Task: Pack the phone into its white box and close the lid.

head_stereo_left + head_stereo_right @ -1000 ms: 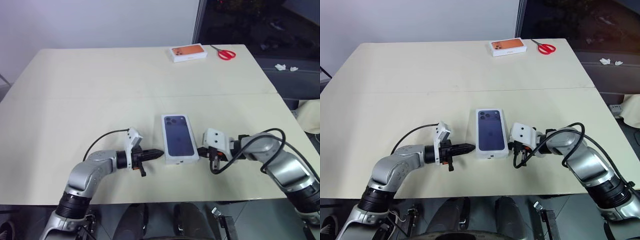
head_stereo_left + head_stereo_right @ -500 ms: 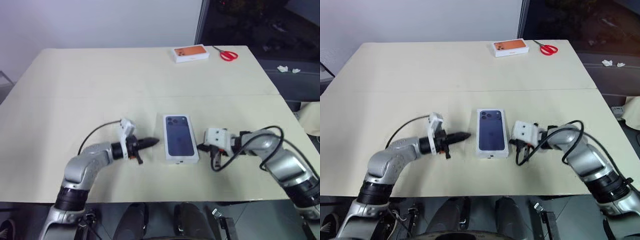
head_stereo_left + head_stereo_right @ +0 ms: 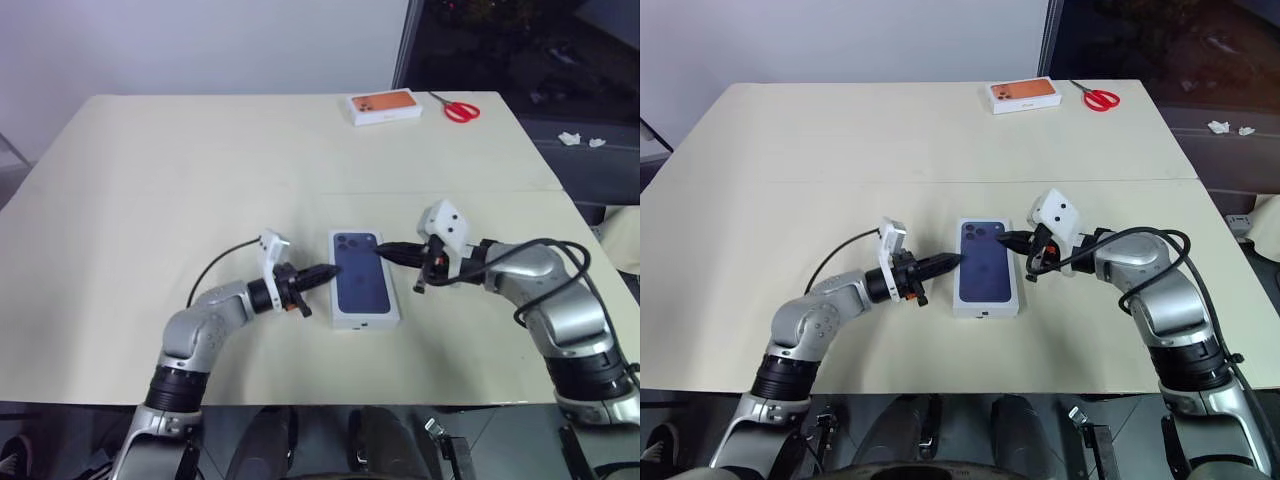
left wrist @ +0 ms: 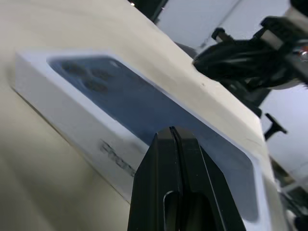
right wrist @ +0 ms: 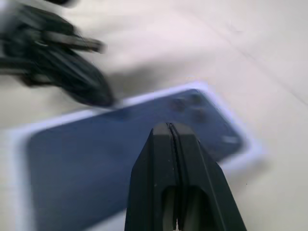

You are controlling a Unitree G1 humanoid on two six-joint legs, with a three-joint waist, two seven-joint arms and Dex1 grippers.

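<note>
The lid (image 3: 364, 280), white with a dark blue phone picture facing up, lies flat near the table's front middle. The phone and the white box are hidden; I cannot tell what is under the lid. My left gripper (image 3: 328, 271) is shut, and its tip sits at the lid's left long edge, about level with the top face. My right gripper (image 3: 382, 250) is shut too and points left and slightly down over the lid's far right part, near the printed camera bump. In the left wrist view the shut fingers (image 4: 172, 144) sit just before the lid's side wall (image 4: 82, 130).
A white box with an orange phone picture (image 3: 383, 106) and red scissors (image 3: 460, 108) lie at the table's far right edge. A seam (image 3: 200, 193) crosses the cream table. Black cables loop from both wrists.
Both grippers have lifted and closed in on the lid. The left tip came right to its left edge. The right one swung up and over its far right part. Both stay shut.
</note>
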